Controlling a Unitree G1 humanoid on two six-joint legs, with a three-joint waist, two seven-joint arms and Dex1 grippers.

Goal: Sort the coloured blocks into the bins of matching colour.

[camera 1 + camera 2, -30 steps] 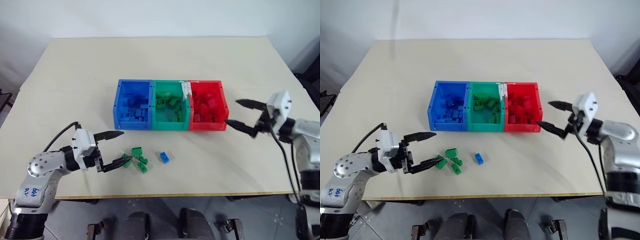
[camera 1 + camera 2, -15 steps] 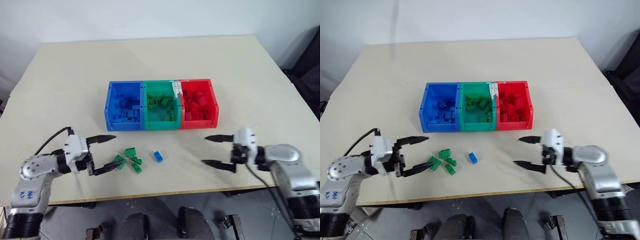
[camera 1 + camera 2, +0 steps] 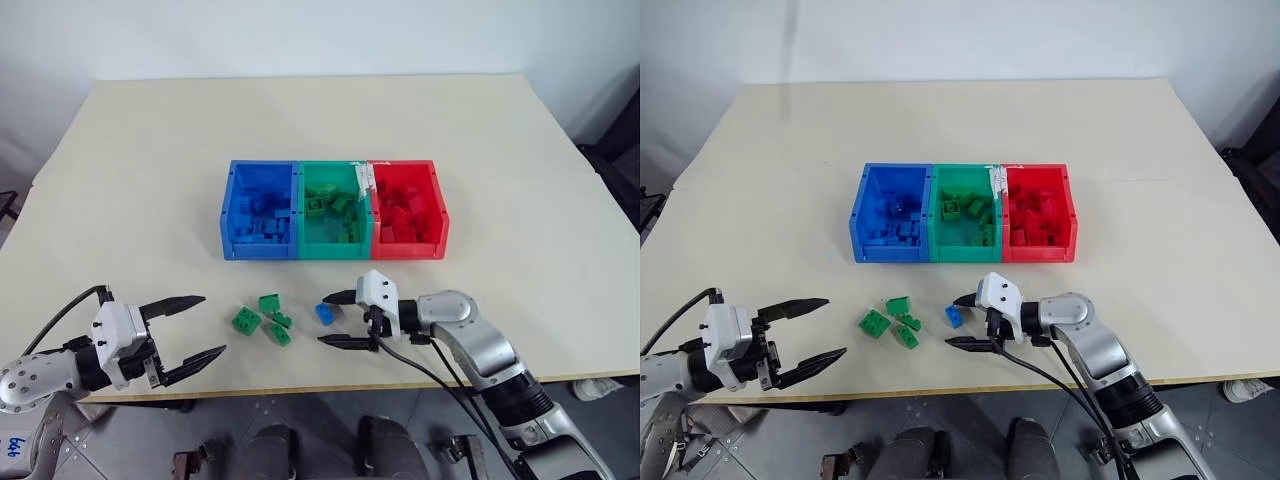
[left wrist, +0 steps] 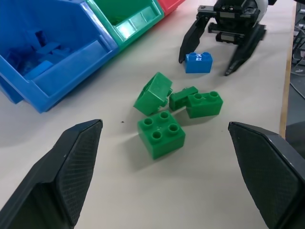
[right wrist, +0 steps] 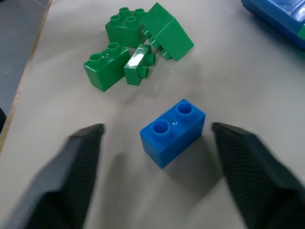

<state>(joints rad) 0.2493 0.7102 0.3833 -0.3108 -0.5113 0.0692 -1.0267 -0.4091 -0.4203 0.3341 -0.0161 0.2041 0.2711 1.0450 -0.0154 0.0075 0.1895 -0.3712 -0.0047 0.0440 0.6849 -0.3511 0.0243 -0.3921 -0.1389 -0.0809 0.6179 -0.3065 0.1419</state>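
Blue block (image 3: 325,313) sits low centre of the frame; right claw (image 3: 340,319) swung in from the right, now half-open around it, nothing gripped yet. Left claw (image 3: 190,326) wide open, empty.

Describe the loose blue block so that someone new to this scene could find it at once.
Start at the row of three bins in the middle of the table, then look at the bare strip between them and the near edge. The blue block lies below the green bin, between the open fingers of the right hand. It is the only blue piece there; the cluster beside it is green.
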